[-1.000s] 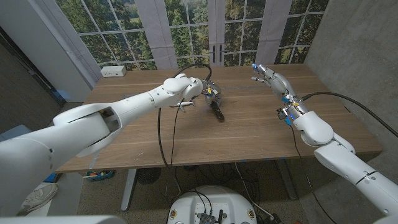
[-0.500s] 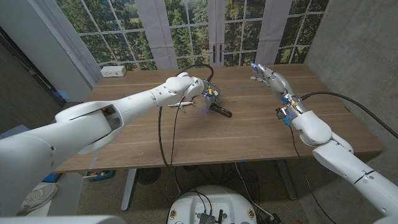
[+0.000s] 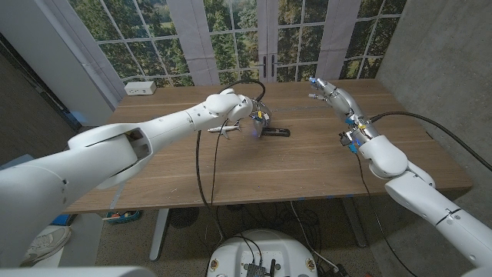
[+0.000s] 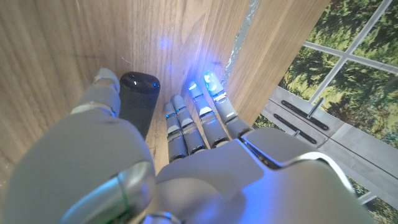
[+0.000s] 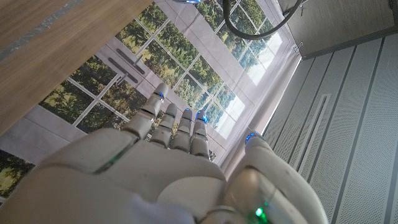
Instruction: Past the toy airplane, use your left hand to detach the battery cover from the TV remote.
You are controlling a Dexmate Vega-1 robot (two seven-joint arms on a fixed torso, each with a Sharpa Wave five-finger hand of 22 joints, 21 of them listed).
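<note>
The remote [image 3: 275, 132] lies flat on the table [image 3: 307, 165] just past the airplane [image 3: 224, 130], left hand [image 3: 257, 119] opening to let go of its near end, while the right hand [image 3: 332, 95] hovers released, well clear.

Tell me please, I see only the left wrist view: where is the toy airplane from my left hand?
Observer: In the head view, the toy airplane lies beside the left hand, on its left side.
Operator: How does the TV remote lie?
Observer: The TV remote lies flat, reaching from the hand toward the robot's right.
Operator: And the right hand?
Observer: The right hand is apart at the right, fingers spread, holding nothing.
</note>
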